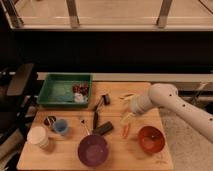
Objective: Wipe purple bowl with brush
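Purple and glossy inside, the purple bowl (92,149) sits near the front edge of the wooden bench (55,156), a little left of centre. Behind it the brush (95,117) lies flat on the wood, its thin dark handle running away from the bowl and its blocky black head at the far end, close to the green tray (64,91). A short black block (103,128) lies just beside the handle, between the brush and the bowl. The white arm (175,102) reaches in from the right, and the gripper (126,119) hangs low over the bench right of centre, pointing down and to the left, above the far end of a slim orange object (126,131). It touches neither brush nor bowl. The gripper is open. A red bowl (151,139) stands to its right, near the front. At the left are a white cup (38,136) and a blue cup (61,126).
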`<act>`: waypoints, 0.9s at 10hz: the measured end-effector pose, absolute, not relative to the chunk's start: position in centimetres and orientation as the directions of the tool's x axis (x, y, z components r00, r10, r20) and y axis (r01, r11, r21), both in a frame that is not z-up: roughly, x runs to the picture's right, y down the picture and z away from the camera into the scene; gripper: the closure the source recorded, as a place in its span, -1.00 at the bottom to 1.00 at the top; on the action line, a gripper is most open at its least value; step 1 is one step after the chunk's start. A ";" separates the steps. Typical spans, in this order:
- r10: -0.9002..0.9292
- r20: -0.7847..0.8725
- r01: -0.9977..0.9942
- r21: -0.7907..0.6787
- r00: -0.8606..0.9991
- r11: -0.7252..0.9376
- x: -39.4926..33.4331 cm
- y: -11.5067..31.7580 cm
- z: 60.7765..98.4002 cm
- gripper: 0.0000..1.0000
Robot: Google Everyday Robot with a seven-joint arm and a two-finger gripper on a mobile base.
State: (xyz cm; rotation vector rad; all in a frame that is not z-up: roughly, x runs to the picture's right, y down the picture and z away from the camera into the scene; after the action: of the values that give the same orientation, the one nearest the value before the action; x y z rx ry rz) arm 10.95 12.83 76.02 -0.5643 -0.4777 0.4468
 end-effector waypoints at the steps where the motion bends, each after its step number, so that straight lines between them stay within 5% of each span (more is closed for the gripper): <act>1: 0.518 0.304 -0.264 -0.597 0.799 0.757 10.8 12.8 76.0 -0.60; 9: 0.665 0.244 -0.418 -0.615 0.706 0.669 9.2 12.9 78.3 -0.60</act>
State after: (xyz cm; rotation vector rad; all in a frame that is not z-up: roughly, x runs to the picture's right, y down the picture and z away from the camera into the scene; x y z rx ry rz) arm 9.25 12.94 78.25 -0.5579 -0.4804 0.6377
